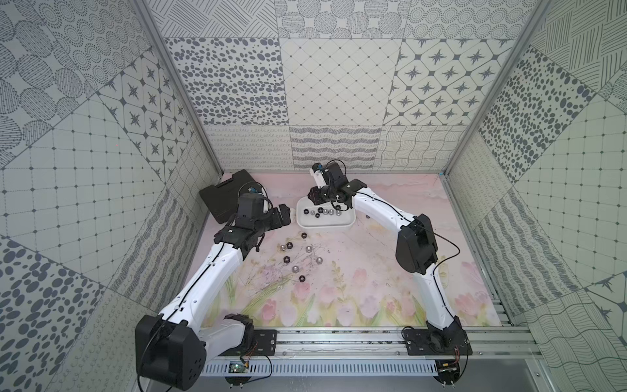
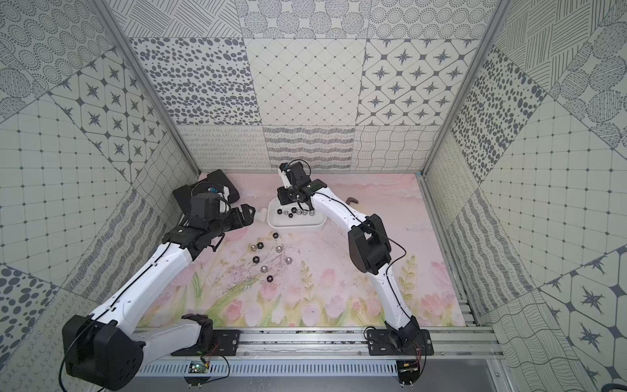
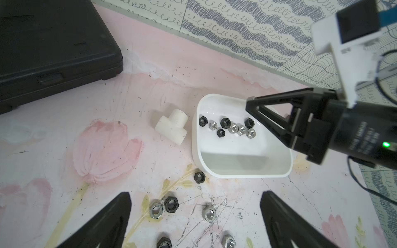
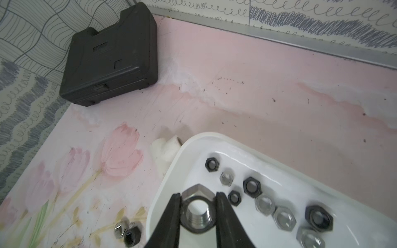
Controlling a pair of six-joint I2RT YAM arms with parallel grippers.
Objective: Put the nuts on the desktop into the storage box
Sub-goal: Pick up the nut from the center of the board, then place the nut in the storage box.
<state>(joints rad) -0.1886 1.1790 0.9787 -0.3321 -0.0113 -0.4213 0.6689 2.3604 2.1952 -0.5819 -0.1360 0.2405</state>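
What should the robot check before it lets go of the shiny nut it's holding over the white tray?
1. Shiny silver hexagonal nut pinched in the right gripper: ok.
2. The nut is over the inside of the shallow white storage box, not its rim: ok.
3. How high the nut hangs above the box floor: cannot tell.
4. Left gripper open, over the desktop and away from the box: ok.
5. All small nuts off the pink tulip-printed desktop: not ok, several black and silver ones lie there.
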